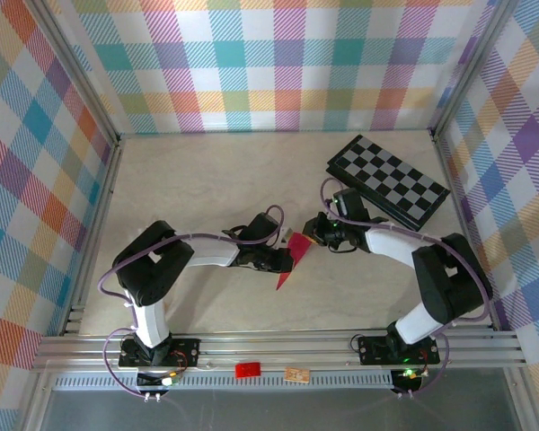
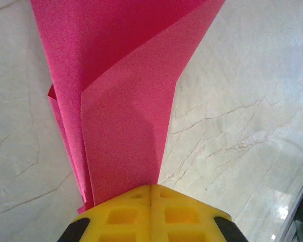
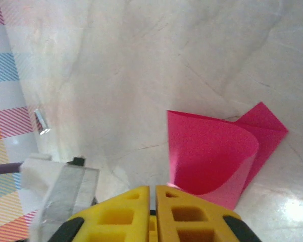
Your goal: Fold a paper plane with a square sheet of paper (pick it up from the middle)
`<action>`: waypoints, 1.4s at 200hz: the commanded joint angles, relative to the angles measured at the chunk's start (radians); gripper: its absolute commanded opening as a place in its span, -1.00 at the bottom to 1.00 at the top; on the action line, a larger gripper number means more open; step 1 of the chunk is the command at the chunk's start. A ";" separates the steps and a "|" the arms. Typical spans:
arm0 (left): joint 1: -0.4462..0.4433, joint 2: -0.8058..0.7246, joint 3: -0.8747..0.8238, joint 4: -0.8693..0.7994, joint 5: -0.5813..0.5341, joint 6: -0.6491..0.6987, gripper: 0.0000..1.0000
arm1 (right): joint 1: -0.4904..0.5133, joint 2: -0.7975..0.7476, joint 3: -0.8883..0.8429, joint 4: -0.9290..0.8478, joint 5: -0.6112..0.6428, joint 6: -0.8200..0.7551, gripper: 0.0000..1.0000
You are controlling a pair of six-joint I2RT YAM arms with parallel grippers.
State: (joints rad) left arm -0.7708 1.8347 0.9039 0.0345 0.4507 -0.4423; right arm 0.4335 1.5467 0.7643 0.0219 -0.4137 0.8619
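left hand pinches the pink paper, which stretches straight ahead; right hand, closed, sits just beside it.

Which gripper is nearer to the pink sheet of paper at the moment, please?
Left. The left gripper is shut on the pink sheet, pinching its edge. The right gripper, also shut, sits close beside the sheet's curled fold without holding it.
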 commanded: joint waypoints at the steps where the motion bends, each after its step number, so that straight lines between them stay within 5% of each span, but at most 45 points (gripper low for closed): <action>1: 0.016 0.044 -0.040 -0.240 -0.038 0.087 -1.00 | 0.019 0.000 -0.039 0.011 -0.045 -0.037 -0.83; 75: 0.020 0.052 -0.039 -0.231 -0.029 0.088 -1.00 | 0.109 0.094 -0.066 0.134 -0.083 -0.012 -0.91; 115: 0.021 0.054 -0.041 -0.223 -0.027 0.080 -1.00 | 0.109 0.158 -0.031 0.035 -0.020 -0.069 -0.91; 280: 0.021 0.053 -0.071 -0.233 -0.038 0.110 -1.00 | -0.114 0.248 0.008 0.079 -0.017 -0.111 -0.80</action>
State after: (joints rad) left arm -0.7567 1.8351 0.9054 0.0063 0.4866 -0.3637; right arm 0.3634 1.7668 0.7418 0.1257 -0.5289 0.7906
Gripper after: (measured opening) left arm 0.048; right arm 0.099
